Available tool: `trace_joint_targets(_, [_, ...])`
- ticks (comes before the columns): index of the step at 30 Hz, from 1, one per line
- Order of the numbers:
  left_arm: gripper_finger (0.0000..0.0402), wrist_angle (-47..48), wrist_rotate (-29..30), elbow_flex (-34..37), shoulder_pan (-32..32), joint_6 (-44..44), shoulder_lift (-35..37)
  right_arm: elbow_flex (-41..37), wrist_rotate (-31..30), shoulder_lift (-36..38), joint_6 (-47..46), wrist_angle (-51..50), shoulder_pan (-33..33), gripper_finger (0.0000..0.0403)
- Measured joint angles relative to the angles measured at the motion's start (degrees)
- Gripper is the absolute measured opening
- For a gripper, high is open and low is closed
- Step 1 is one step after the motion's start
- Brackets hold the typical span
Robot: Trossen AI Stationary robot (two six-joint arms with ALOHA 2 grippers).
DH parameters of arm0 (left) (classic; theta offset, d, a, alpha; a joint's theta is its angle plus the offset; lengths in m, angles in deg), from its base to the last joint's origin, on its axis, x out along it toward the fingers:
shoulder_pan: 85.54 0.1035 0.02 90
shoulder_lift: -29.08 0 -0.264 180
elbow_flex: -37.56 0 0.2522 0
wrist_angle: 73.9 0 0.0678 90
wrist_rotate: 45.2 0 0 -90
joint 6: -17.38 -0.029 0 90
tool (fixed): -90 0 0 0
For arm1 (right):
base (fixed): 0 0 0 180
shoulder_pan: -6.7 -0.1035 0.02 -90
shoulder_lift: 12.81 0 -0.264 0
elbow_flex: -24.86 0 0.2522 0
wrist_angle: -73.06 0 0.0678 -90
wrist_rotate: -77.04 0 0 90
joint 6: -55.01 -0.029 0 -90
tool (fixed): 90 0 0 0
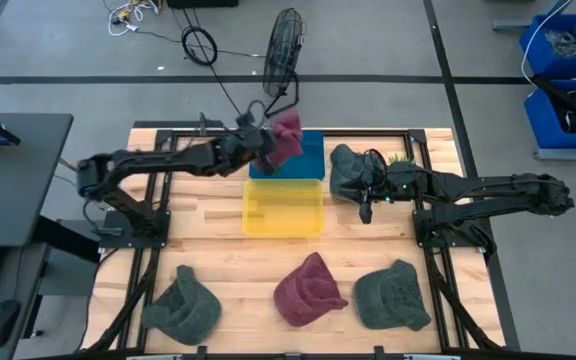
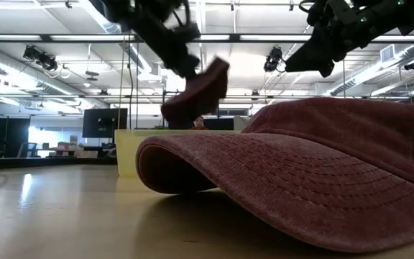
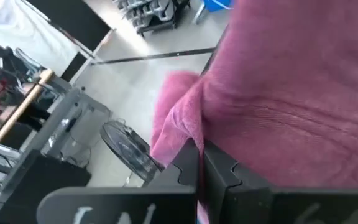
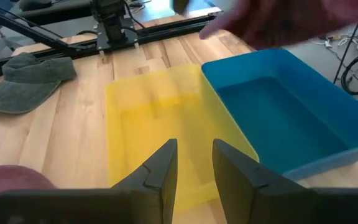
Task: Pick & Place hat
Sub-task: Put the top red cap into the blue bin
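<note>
My left gripper (image 1: 266,143) is shut on a maroon hat (image 1: 287,134) and has it in the air over the blue bin (image 1: 313,160). The low view shows that hat (image 2: 196,90) hanging under the gripper (image 2: 184,63). My right gripper (image 1: 366,207) is open and holds nothing; it hovers off the yellow bin's (image 1: 283,208) right side. In its wrist view the fingers (image 4: 194,165) point over the yellow bin (image 4: 154,118) toward the blue bin (image 4: 284,106). A dark green hat (image 1: 346,168) lies flat on the table right of the blue bin, under the right arm. My left gripper pinches a bunched edge of the maroon hat (image 3: 188,134) between its two fingers (image 3: 185,165). It reaches in from the table's left, slanting down. The hat is lifted clear and hangs slack beyond and below the fingers over the blue bin.
Three more hats lie along the table's near edge: green (image 1: 181,305), maroon (image 1: 310,290), green (image 1: 393,295). The near maroon one (image 2: 300,173) fills the low view's foreground. The two bins stand one behind the other mid-table. A fan (image 1: 283,40) stands on the floor beyond the far edge.
</note>
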Motion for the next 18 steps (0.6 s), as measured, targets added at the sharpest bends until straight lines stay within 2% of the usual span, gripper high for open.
trace_joint_targets(8, [0.0003,-11.04,-4.56,0.04,3.48,-7.27,-12.37,0.00,0.00,0.00,-0.44,-0.66,-0.21,0.0107])
trace_joint_targets(14, [0.0005,-6.66,-4.54,0.04,3.58,-7.11,-15.68,0.00,0.00,0.00,-0.42,-3.47,-0.28,0.0107])
trace_joint_targets(18, [0.0024,-1.07,-4.48,0.02,4.15,-5.19,-15.81,0.00,0.00,0.00,-1.51,-4.24,-0.28,0.0107])
